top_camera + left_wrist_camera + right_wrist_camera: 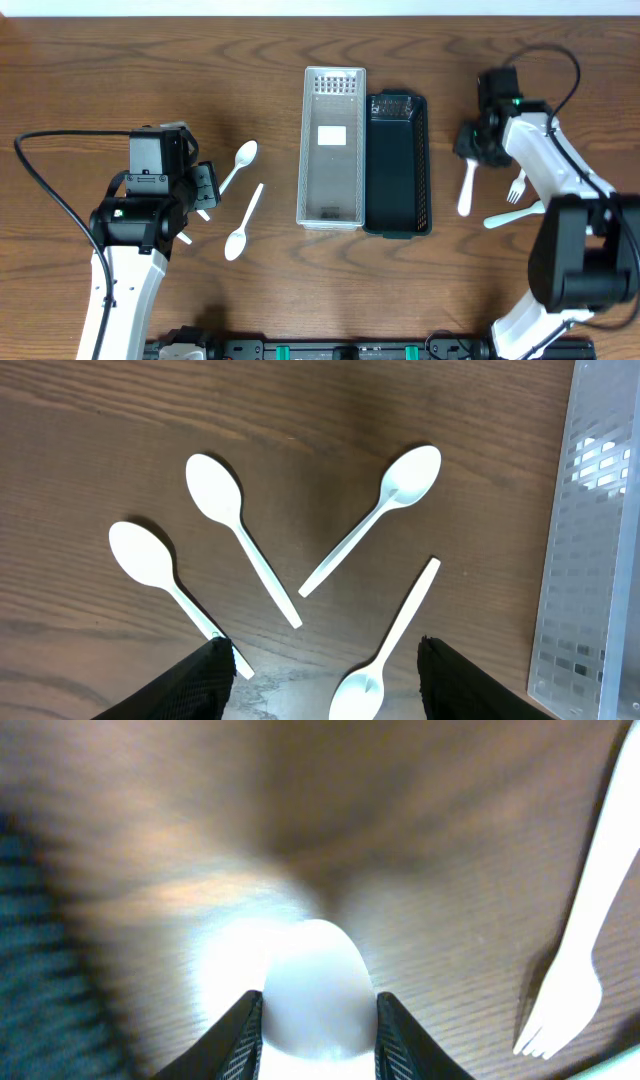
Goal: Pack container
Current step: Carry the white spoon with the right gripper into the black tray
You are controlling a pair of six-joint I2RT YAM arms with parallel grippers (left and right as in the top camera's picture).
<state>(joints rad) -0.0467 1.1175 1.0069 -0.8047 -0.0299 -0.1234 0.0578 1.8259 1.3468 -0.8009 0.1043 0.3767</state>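
A light grey slotted container (332, 215) and a dark container (397, 225) stand side by side mid-table. My left gripper (205, 190) is open and empty above several white spoons; in the left wrist view (327, 658) one spoon bowl (362, 686) lies between its fingers, and three more spoons (215, 490) (145, 555) (405, 478) lie beyond. My right gripper (475, 148) is shut on the bowl of a white spoon (318, 985), whose handle (466, 190) points toward the front.
A white fork and another white utensil lie right of the held spoon; one shows in the right wrist view (572, 985). The grey container's wall (590, 560) is at the right of the left wrist view. The dark container's edge (30, 970) is blurred at the left.
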